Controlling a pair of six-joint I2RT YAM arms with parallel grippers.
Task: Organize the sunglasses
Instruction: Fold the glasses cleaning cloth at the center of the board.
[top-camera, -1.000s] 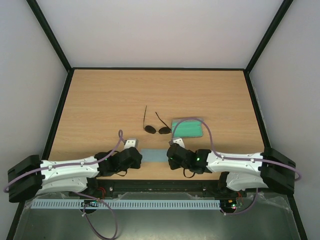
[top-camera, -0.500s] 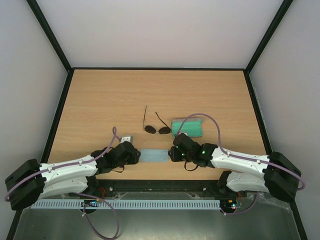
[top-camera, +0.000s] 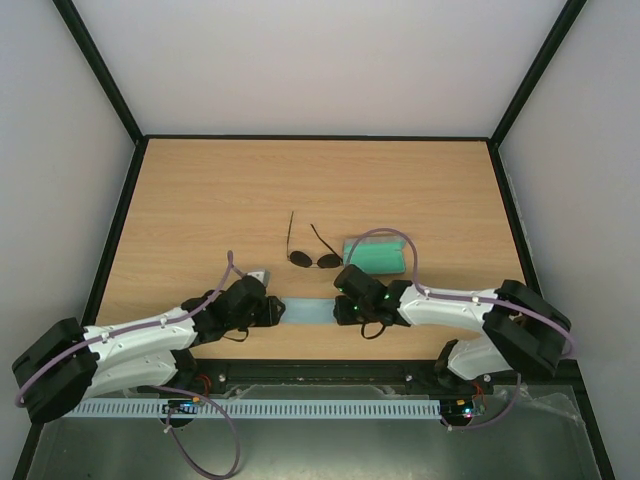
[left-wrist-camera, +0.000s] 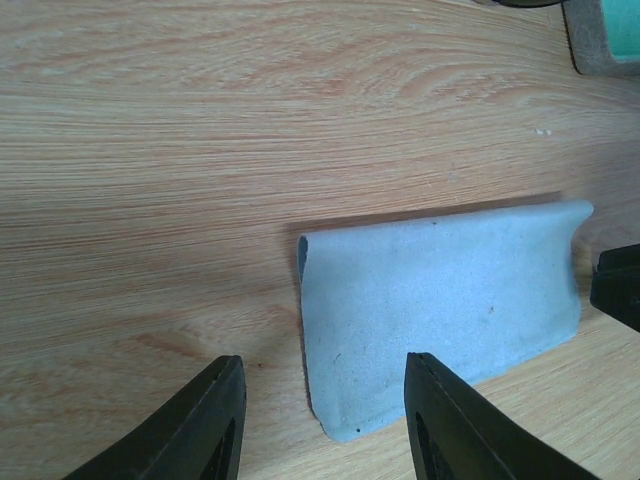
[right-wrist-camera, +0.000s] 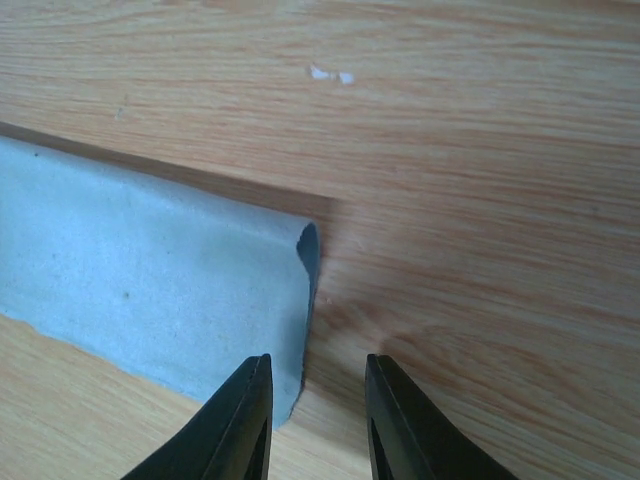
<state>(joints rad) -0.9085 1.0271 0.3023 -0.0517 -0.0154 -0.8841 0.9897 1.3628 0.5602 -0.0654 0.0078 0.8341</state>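
The sunglasses (top-camera: 313, 259) lie on the table with temple arms open, pointing away, beside the case. A folded light blue cloth (top-camera: 308, 311) lies near the front edge between both grippers. My left gripper (top-camera: 275, 312) is open at the cloth's left end; in the left wrist view (left-wrist-camera: 325, 420) its jaws straddle the cloth's (left-wrist-camera: 440, 310) near corner. My right gripper (top-camera: 340, 308) is open at the cloth's right end; in the right wrist view (right-wrist-camera: 318, 420) its narrow gap sits over the folded edge of the cloth (right-wrist-camera: 140, 290). Neither holds anything.
An oblong case (top-camera: 376, 256) with a teal inside lies right of the sunglasses; its corner shows in the left wrist view (left-wrist-camera: 610, 35). Black frame rails border the wooden table (top-camera: 200, 200).
Both arms have closed in on the cloth: the left gripper moved right to its left end, the right gripper moved left and nearer to its right end. Sunglasses and case have not moved.
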